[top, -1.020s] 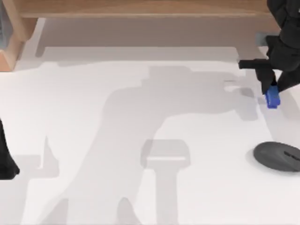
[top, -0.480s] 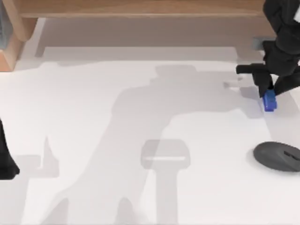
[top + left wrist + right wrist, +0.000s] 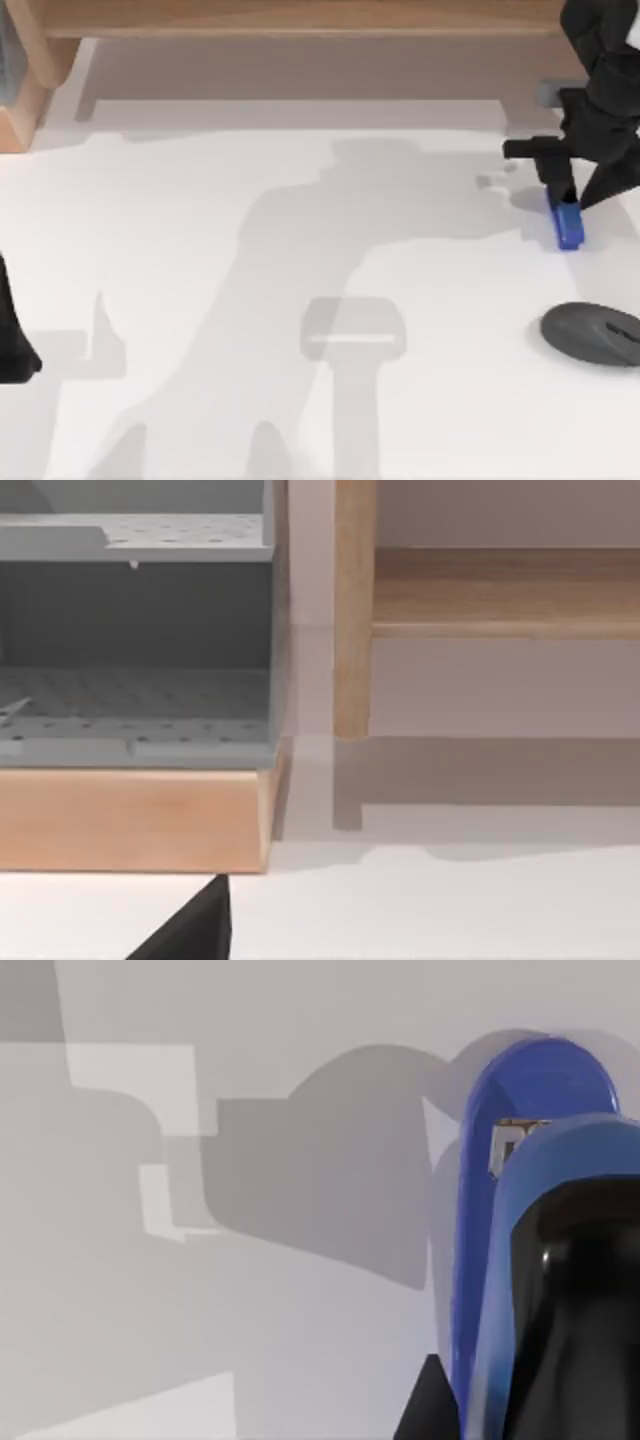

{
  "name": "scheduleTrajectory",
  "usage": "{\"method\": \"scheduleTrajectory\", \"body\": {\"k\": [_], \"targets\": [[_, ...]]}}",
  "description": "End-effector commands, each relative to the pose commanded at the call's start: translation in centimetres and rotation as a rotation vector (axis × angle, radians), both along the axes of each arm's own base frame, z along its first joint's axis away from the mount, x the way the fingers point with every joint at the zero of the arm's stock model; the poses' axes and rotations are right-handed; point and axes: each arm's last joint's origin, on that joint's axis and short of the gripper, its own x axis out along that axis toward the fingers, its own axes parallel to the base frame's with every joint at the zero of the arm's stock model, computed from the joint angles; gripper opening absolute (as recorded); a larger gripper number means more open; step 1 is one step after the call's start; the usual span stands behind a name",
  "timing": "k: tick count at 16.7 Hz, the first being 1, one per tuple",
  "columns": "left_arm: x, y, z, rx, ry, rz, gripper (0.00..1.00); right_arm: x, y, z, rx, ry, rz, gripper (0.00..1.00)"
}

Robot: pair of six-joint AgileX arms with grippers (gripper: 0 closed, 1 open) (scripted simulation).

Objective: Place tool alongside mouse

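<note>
The grey pegboard-lined box point(image 3: 135, 650) on a wooden base point(image 3: 135, 820), seen from the left wrist view, has an open front, and nothing can be made out inside it; a wooden post point(image 3: 353, 610) and a wooden shelf point(image 3: 505, 590) stand just beside it. The right gripper point(image 3: 565, 205) is at the far right of the white desk point(image 3: 300, 300), its jaws clamped on the tool point(image 3: 568, 224) — the bright-blue piece juts out from between the jaws towards the near edge of the desk, its long axis running roughly far-to-near in the top view with a slight lean, free end lowest in that view. Whether the tool touches the desk or hangs just over it I cannot tell. In the right wrist view the tool point(image 3: 520, 1210) runs lengthwise away from the camera, its rounded blue tip farthest off and its black end nearest the jaws, with a small pale label near the tip (too small to read). The mouse point(image 3: 592, 334) lies flat on the desk beyond the tool's free end, nearer the front edge than the jaws and a little to the right of them, apart from the tool with bare desk between — its long axis lies roughly crosswise to the tool's. The left gripper point(image 3: 15, 345) is parked at the left edge of the desk, well apart from all of this; the state of its jaws cannot be told.
</note>
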Motion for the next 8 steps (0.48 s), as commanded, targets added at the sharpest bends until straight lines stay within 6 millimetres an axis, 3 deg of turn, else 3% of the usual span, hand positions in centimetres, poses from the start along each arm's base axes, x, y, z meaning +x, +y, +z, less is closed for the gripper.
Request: {"method": "scheduleTrajectory", "body": {"k": [5,8], "targets": [[0.0,0.0,0.0,0.0,0.0,0.0,1.0,0.0,0.0,0.0,0.0,0.0,0.0,0.98],[0.0,0.0,0.0,0.0,0.0,0.0,1.0,0.0,0.0,0.0,0.0,0.0,0.0,1.0]]}}
